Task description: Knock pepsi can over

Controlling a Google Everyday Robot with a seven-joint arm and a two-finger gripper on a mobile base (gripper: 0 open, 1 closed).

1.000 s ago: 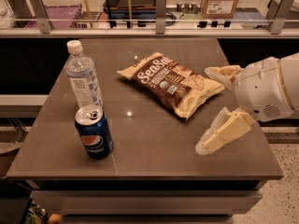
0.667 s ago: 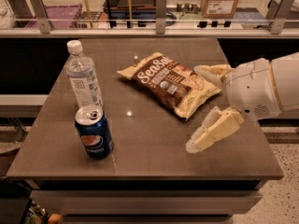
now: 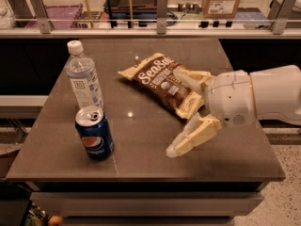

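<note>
Your tabletop point(image 3: 141, 147) carries the upright pepsi can point(image 3: 94, 134), a water bottle point(image 3: 83, 76) just behind it, and a chip bag point(image 3: 157, 81), with the tool point(image 3: 173, 113) spread wide over its right side.

The bag point(image 3: 160, 81) beside the gripper point(image 3: 175, 112), right, reads "SeaSalt", apparently. The can point(image 3: 95, 135), near left, bears the Pepsi logo.

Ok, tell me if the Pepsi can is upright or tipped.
Upright: the pepsi can stands on its base, silver top up. The gripper hovers to its right, apart from it.
</note>
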